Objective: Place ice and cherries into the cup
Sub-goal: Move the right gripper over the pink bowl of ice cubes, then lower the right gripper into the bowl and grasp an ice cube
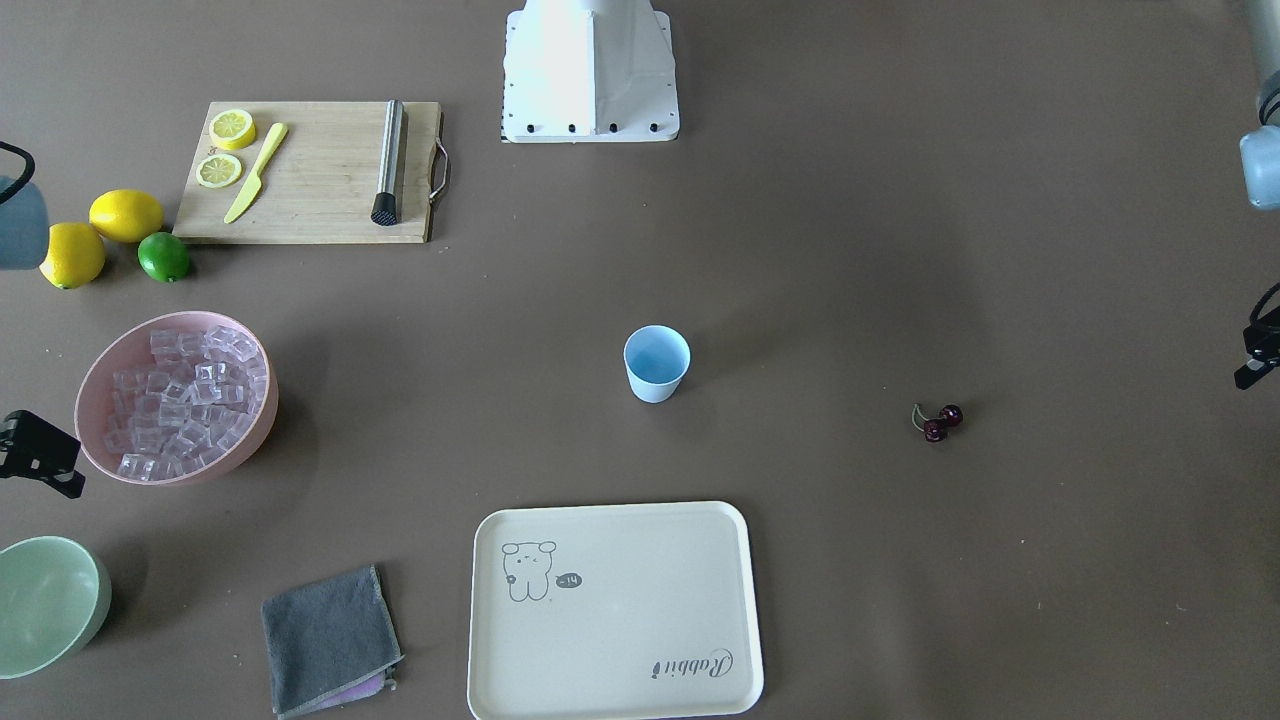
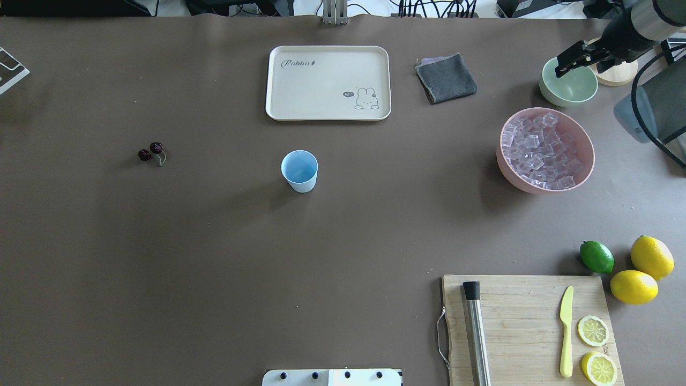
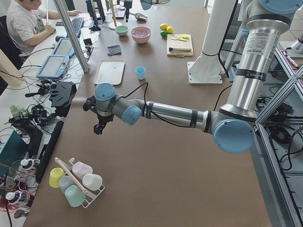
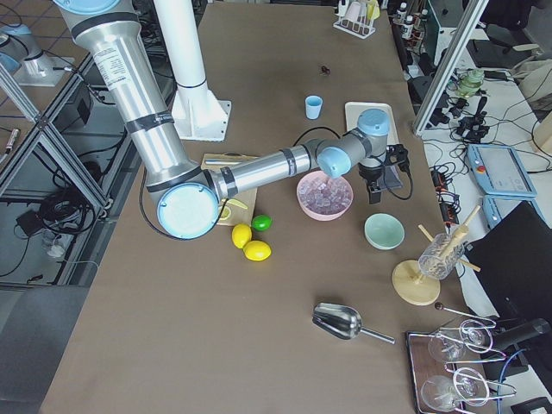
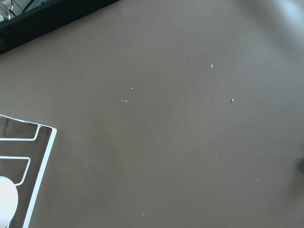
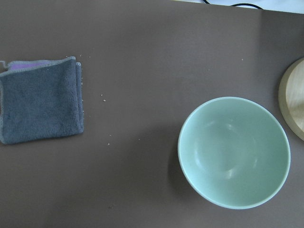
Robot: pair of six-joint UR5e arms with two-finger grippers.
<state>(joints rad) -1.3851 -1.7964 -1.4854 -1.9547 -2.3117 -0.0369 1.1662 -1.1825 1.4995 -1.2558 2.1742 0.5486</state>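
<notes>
The light-blue cup (image 2: 299, 170) stands upright and empty at mid-table, also visible in the front view (image 1: 657, 362). The cherries (image 2: 151, 151), two dark red ones on green stems, lie on the table towards my left (image 1: 938, 421). The ice (image 2: 544, 150) is heaped in a pink bowl (image 2: 504, 161) on my right. My right gripper (image 2: 561, 68) hovers over a pale green bowl (image 6: 235, 152), beyond the pink bowl; it is empty, but I cannot tell whether it is open or closed. My left gripper (image 3: 98, 128) hangs above bare table far left of the cherries, barely inside the front view (image 1: 1242, 380); it is empty, but whether it is open or closed is unclear.
A cream tray (image 2: 328, 82) and a folded grey cloth (image 2: 446, 78) lie at the far side. A cutting board (image 2: 528, 327) carries a knife, metal muddler and lemon slices; two lemons (image 2: 643, 271) and a lime (image 2: 596, 256) sit beside it. A metal scoop (image 4: 345, 323) lies at the right end.
</notes>
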